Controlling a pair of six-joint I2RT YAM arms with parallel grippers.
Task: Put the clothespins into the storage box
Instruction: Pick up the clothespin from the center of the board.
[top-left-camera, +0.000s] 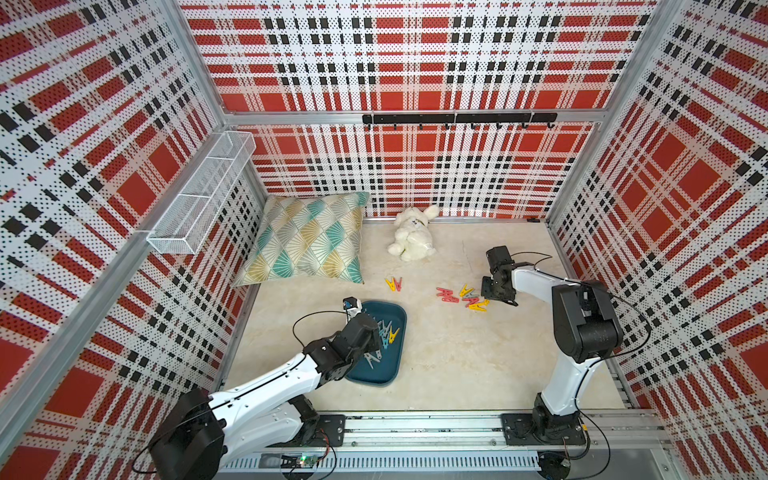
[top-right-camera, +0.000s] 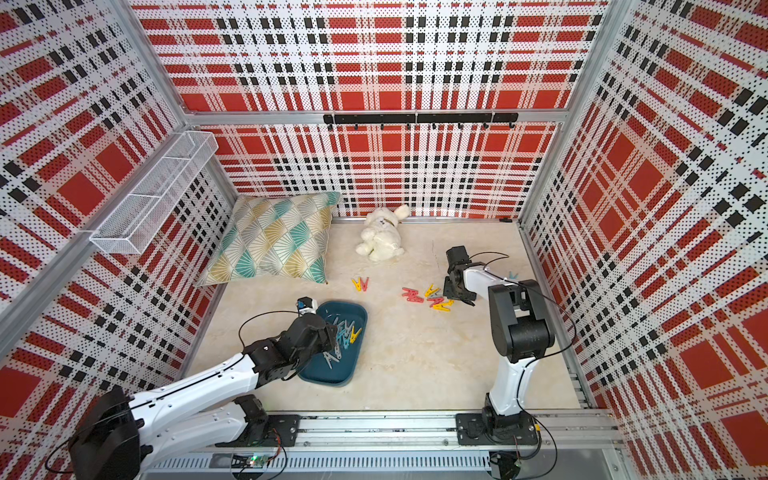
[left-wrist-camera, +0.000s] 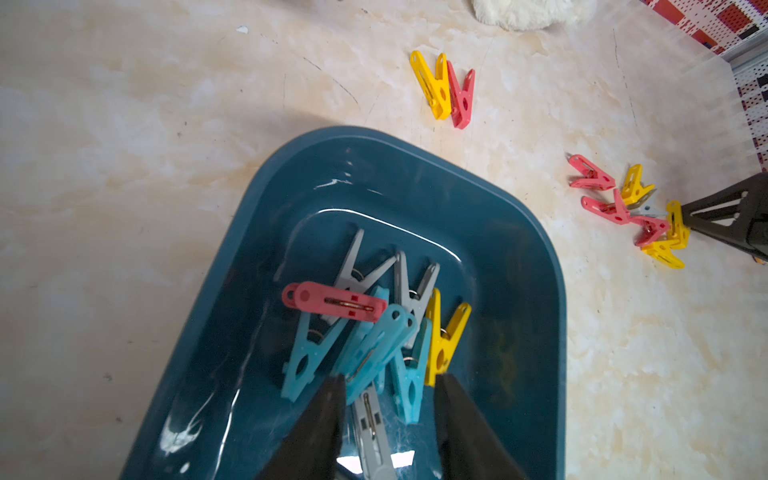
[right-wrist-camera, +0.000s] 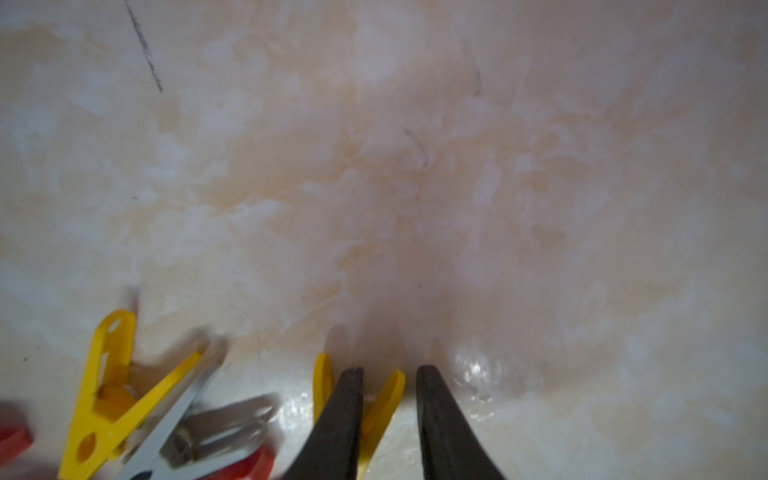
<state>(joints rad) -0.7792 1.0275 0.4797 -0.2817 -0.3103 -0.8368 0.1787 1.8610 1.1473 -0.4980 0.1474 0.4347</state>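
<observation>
1. The clothespins (left-wrist-camera: 374, 332) already sorted lie in a loose heap in the storage box (left-wrist-camera: 415, 149): grey and light blue ones, one yellow, and a red one on top. The box sits on the desk (top-left-camera: 457, 365) in front of the left arm.
2. The left end effector (left-wrist-camera: 390, 377) hangs just above that heap with its jaws apart, holding nothing. We judge its drop done.
3. Loose pins remain: a yellow and red pair (top-left-camera: 393, 284) beyond the box, and a mixed cluster (top-left-camera: 463, 296) near the right arm.
4. The right end effector (right-wrist-camera: 390, 369) is down at the edge of that cluster. Its jaws are narrowly apart, with one leg of a yellow pin (right-wrist-camera: 388, 395) between them and nothing clamped yet.
5. To pick well, we would close squarely near the spring so the pin cannot pivot out. We would then lift straight, leaving its close neighbours undisturbed.
6. We would carry it over the box's bare end, clear of the left arm, and release low.
7. The pillow (top-left-camera: 307, 241) and plush toy (top-left-camera: 413, 235) at the back are well apart from all this.
</observation>
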